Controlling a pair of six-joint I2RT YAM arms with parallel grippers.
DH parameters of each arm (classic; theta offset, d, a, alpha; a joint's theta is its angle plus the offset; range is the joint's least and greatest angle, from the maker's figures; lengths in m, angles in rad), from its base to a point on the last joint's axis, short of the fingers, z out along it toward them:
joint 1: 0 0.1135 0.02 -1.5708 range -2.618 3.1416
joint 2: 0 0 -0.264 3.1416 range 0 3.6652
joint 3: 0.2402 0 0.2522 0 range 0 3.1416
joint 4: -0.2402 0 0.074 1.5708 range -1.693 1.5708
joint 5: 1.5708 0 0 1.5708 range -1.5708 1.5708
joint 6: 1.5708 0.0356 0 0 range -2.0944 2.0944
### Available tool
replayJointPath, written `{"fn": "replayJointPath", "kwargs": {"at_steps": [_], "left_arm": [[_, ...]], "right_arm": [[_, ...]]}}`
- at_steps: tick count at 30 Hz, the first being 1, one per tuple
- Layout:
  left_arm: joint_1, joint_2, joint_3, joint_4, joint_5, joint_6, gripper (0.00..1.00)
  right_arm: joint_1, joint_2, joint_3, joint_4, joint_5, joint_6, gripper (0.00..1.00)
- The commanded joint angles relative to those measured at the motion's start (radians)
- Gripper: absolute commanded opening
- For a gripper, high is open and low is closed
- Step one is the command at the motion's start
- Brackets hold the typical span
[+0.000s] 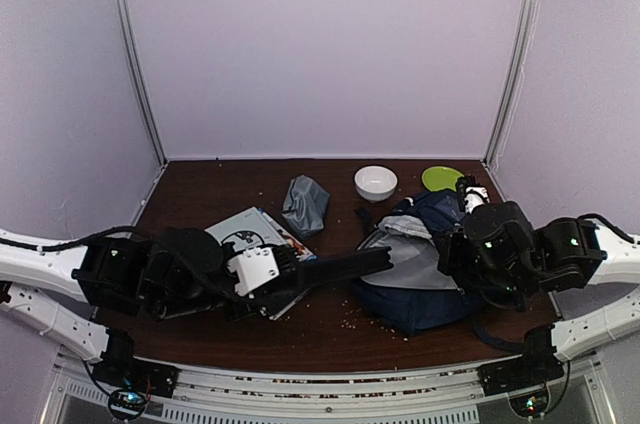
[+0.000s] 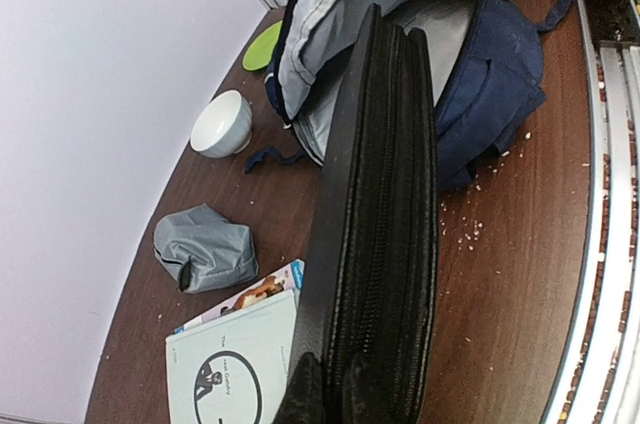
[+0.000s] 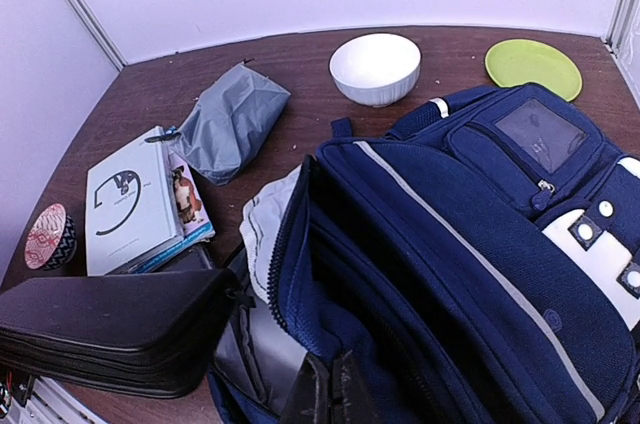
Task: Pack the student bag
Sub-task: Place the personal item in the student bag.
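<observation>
Gripping the case (image 2: 375,214) in our left pincer (image 2: 328,396), we are pointing its long axis straight at the bag (image 2: 492,94) mouth; our right pincer (image 3: 330,386) is clenching the rim open.

The student bag (image 3: 480,244), a large navy-blue backpack with white stripe trim and a white buckle patch, lies front-up on the right of the worktop (image 3: 300,74), main compartment gaping to show grey lining; my right tool (image 3: 328,374) pinches its rim.
</observation>
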Motion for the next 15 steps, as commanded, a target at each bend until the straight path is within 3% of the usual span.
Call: {"fn": "replayJointPath", "kwargs": {"at_steps": [1,10,15], "left_arm": [[-0.020,0.092,0.010,0.266,-0.108,0.120,0.00],[-0.024,0.394,0.072,0.562,-0.185,0.285,0.00],[-0.026,0.504,0.116,0.512,-0.135,0.159,0.00]], "right_arm": [[0.009,-0.028,0.024,0.065,-0.006,0.024,0.00],[0.012,-0.026,-0.007,0.111,-0.062,0.041,0.00],[0.017,-0.041,-0.066,0.140,-0.076,0.064,0.00]]}}
